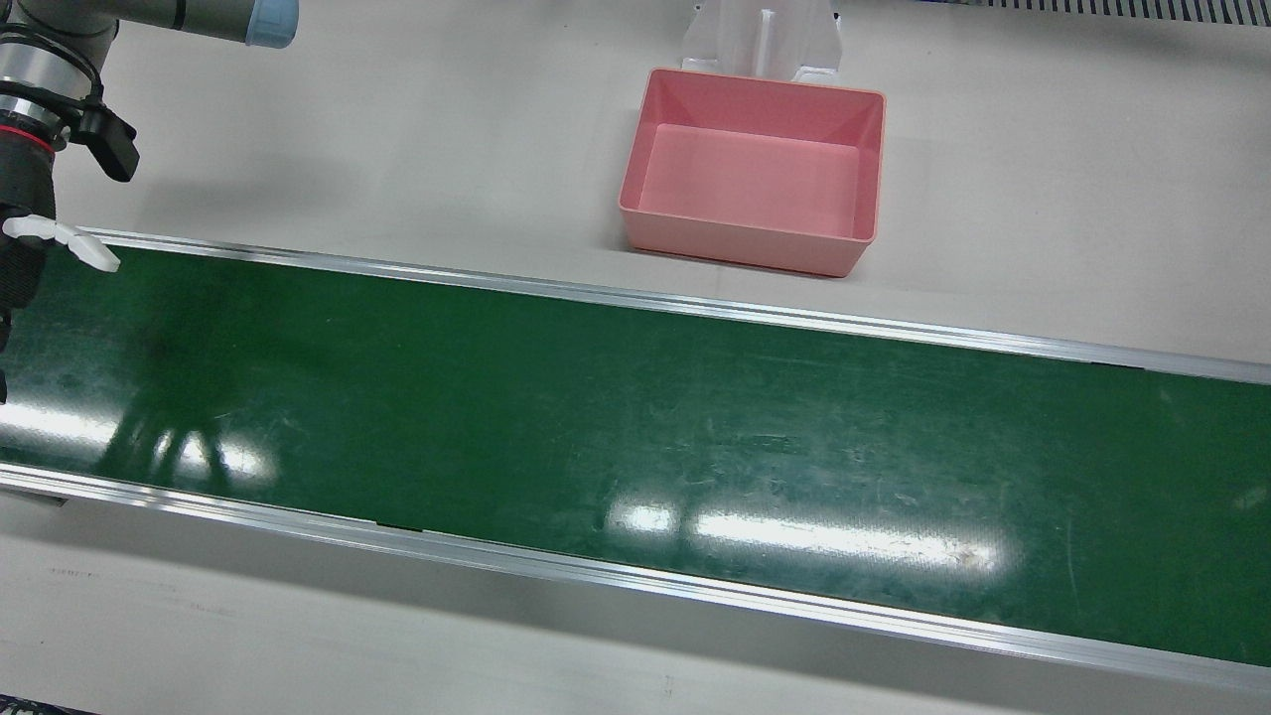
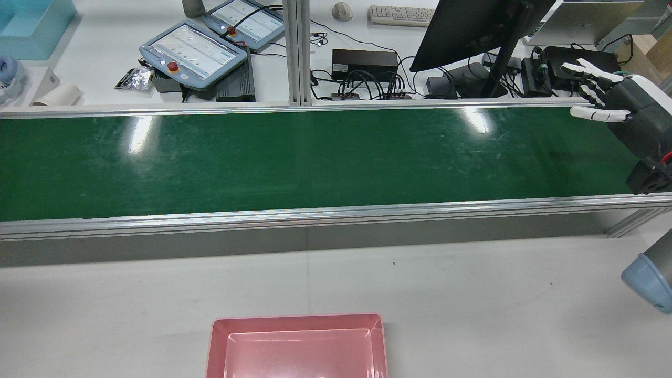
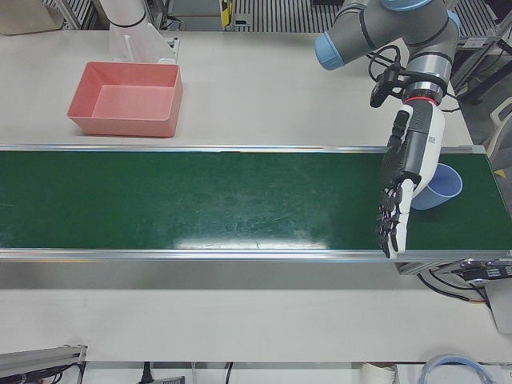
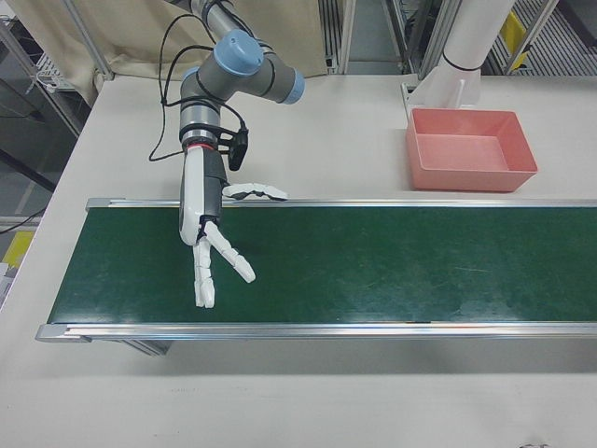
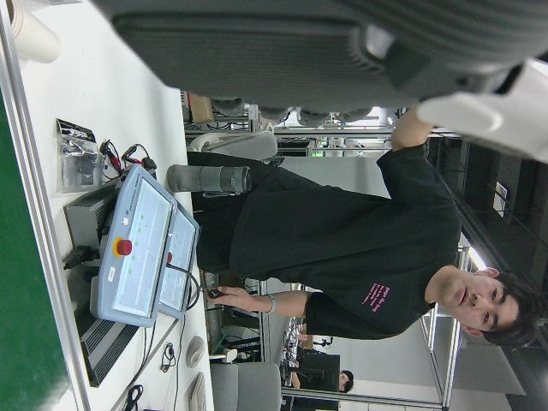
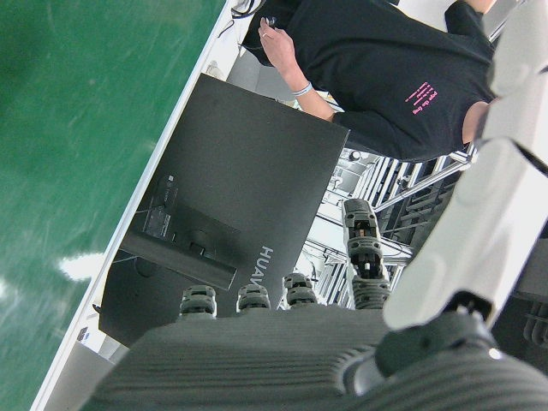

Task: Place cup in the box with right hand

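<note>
On the table, pink box (image 1: 753,169) empty

blue cup (image 3: 438,186): standing upright at the conveyor belt's (image 3: 200,200) end, opening facing the camera, partly hidden. pink box (image 3: 128,98): rectangular, open-topped, empty, upright on desk (image 3: 256,88) beside the belt, well apart.

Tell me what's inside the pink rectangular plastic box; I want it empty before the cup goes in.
Nothing: the pink rectangular plastic box shows a bare floor in the front view, with no part covered. The rear view cuts off its near part.
</note>
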You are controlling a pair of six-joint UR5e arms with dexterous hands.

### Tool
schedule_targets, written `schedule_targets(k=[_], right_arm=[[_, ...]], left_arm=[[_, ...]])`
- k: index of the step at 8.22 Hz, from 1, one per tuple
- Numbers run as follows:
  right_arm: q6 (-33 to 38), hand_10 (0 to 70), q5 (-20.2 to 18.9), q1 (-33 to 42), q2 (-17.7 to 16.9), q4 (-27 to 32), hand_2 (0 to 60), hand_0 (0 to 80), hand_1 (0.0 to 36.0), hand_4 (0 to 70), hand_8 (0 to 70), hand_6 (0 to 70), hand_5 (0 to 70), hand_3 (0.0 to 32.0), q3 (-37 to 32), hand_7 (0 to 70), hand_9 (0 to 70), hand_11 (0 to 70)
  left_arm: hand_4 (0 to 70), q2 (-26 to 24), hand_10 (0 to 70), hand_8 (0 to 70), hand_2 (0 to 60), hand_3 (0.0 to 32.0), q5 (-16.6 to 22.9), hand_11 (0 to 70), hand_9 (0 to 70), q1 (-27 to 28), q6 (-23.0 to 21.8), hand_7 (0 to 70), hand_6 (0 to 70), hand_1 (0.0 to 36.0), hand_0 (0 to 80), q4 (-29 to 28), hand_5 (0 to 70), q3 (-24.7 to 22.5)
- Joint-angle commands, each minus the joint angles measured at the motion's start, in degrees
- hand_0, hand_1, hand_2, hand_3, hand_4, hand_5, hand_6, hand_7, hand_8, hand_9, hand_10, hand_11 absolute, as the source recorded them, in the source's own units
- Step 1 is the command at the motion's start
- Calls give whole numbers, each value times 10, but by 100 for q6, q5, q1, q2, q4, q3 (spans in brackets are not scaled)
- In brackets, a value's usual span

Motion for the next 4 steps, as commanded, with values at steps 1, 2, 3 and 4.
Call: schedule_targets(k=[1, 2, 3, 4], right_arm=[[-15, 30, 0, -17, 0, 0, 89, 466, 110, 67, 17, 21, 43, 84, -24, 89, 51, 59], [-24, 30, 9, -26, 0, 0, 194, 453, 139, 46, 16, 22, 44, 78, -24, 89, 50, 60], [-33, 32, 9, -17, 0, 0, 186, 461, 143, 46, 15, 22, 46, 76, -24, 89, 48, 63], [-42, 32, 18, -17, -9, 0, 149, 460, 126, 55, 16, 21, 44, 80, -24, 83, 49, 62]], left_arm=[[0, 0, 0, 0, 0, 0, 0, 0, 0, -1, 0, 0, 0, 0, 0, 0, 0, 0], [0, 0, 0, 0, 0, 0, 0, 0, 0, -1, 0, 0, 0, 0, 0, 0, 0, 0], [0, 0, 0, 0, 0, 0, 0, 0, 0, -1, 0, 0, 0, 0, 0, 0, 0, 0], [0, 0, 0, 0, 0, 0, 0, 0, 0, -1, 0, 0, 0, 0, 0, 0, 0, 0]])
